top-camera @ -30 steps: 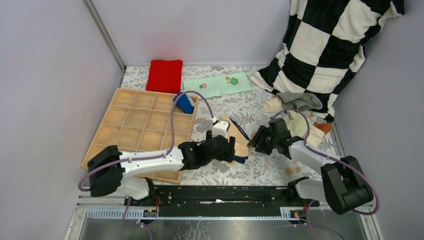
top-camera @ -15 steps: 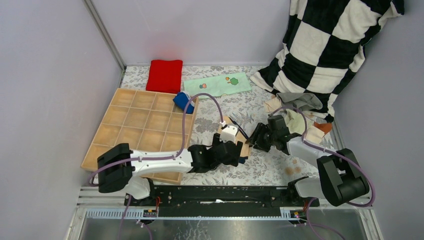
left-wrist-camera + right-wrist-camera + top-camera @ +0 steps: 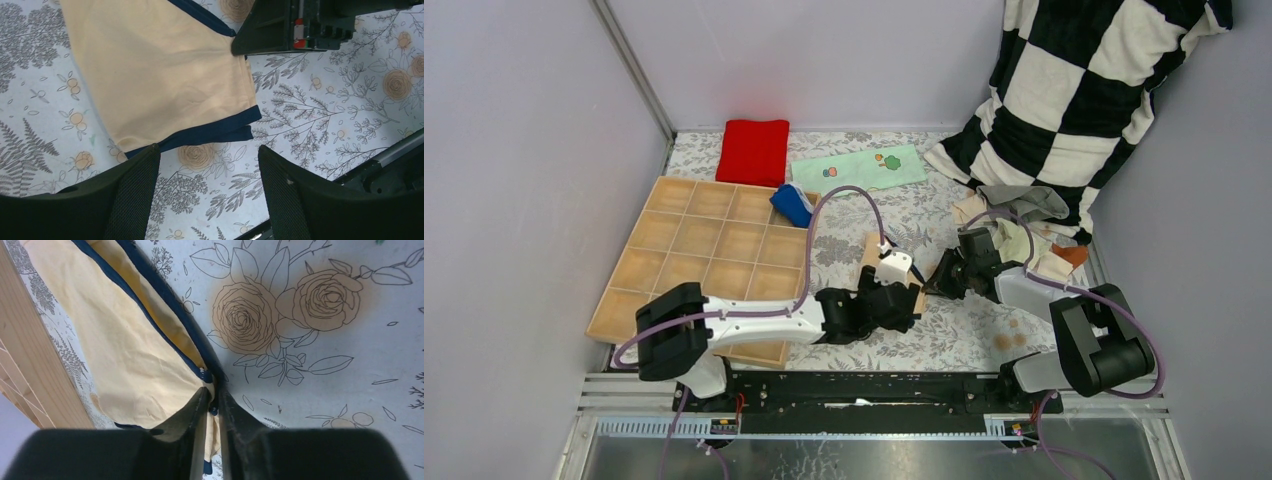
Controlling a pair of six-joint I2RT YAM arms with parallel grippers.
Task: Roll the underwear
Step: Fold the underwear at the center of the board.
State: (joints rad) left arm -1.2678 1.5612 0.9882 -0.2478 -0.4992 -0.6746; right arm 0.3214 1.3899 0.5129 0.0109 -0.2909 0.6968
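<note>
The tan underwear [image 3: 165, 75] with dark trim lies flat on the flowered table cover, partly hidden under my left wrist in the top view [image 3: 871, 252]. My left gripper [image 3: 207, 195] hangs open just past its near dark-trimmed edge, with only table cover between the fingers. My right gripper [image 3: 212, 397] is shut on the underwear's right edge [image 3: 135, 365], pinching tan cloth and dark trim. From above, the left gripper [image 3: 904, 305] and right gripper [image 3: 934, 283] sit close together. A blue striped brief [image 3: 792, 205] rests rolled in the tray's far right corner. Grey [image 3: 1024, 200] and pale green [image 3: 1016, 245] briefs lie heaped to the right.
A wooden compartment tray [image 3: 694, 250] fills the left side. A red folded cloth [image 3: 754, 150] and a mint printed cloth [image 3: 859, 170] lie at the back. A black-and-white checked cloth [image 3: 1074, 90] hangs at the back right, above the heap.
My right gripper has closed on the tan underwear's edge. My left arm has slid right along the near edge, its gripper still open.
</note>
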